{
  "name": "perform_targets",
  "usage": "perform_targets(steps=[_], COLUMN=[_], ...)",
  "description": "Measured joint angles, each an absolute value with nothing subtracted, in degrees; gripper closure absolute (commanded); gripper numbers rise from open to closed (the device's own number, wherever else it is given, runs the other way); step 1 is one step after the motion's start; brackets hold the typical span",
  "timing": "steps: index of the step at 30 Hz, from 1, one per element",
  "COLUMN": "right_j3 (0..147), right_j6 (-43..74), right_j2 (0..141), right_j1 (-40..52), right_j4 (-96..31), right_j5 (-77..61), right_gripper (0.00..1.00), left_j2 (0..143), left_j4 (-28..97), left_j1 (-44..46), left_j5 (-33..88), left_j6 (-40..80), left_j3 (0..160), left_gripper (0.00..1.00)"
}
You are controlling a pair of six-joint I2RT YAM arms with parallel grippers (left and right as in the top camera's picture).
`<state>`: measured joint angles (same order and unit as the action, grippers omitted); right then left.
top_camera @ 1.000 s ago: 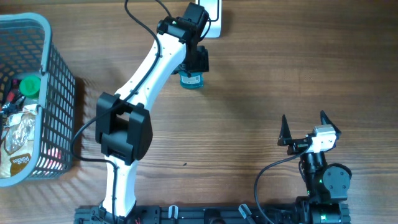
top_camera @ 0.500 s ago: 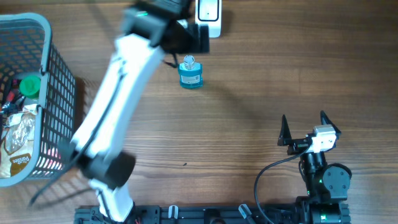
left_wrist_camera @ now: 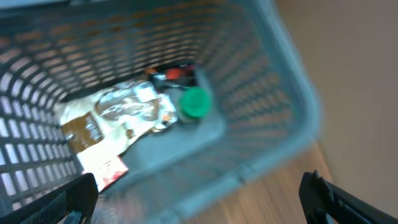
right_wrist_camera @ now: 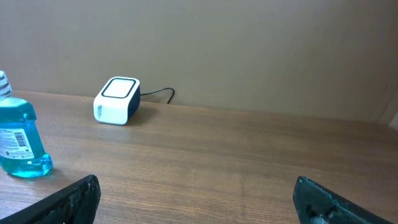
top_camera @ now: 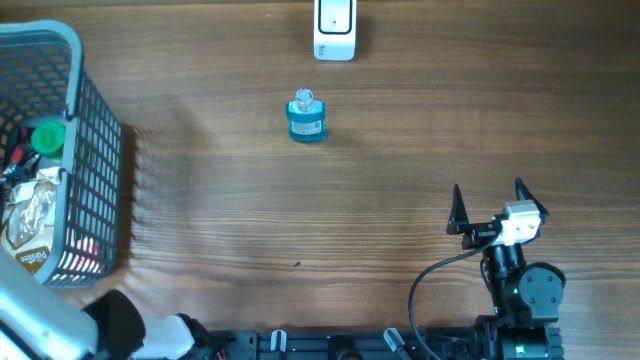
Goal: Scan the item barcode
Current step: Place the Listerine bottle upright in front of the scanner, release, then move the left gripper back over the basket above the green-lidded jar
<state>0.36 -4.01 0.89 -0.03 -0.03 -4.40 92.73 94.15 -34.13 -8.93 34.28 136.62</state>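
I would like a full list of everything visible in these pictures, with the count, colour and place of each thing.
bottle: one, blue, upright on the table, near the scanner but apart from it
scanner: one, white, far edge of the table
basket: one, grey-blue mesh, left side of the table
green cap: one, green, inside the basket
snack bag: one, brown and silvery, inside the basket
red and dark item: one, beside the green cap, too blurred to name
table: one, brown wood
left gripper: one, black fingers, open, over the basket
right gripper: one, black fingers, open, empty, near right side
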Motion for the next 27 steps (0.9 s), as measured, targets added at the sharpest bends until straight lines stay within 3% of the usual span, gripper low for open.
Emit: perform_targets(steps=[5,12,18,27], right_j3=[0.36,0.36,0.36,0.36], right_j6=[-4.01,-4.01,-4.01,-4.01], right_j2=[0.89,0.89,0.89,0.89], right_j1=[-0.03,-0.03,-0.03,-0.03], right_j4=[-0.03,-0.03,-0.03,-0.03], right_j5=[-4.40,-4.43,-4.40,-4.40], right_gripper=[0.00,0.00,0.00,0.00], left_j2=[92.18,92.01,93.14,100.14], left_j4=[82.37,61.04,45.28,42.13], left_j1=[-39.83,-39.70,-39.72,-39.00], left_j5=[-7.38,-8.14,-4.64,1.58], left_j6=[38.02,38.61,27.94,7.86], left_j3=[125.14,98.02,85.78,85.76], left_gripper=[0.00,0.00,0.00,0.00])
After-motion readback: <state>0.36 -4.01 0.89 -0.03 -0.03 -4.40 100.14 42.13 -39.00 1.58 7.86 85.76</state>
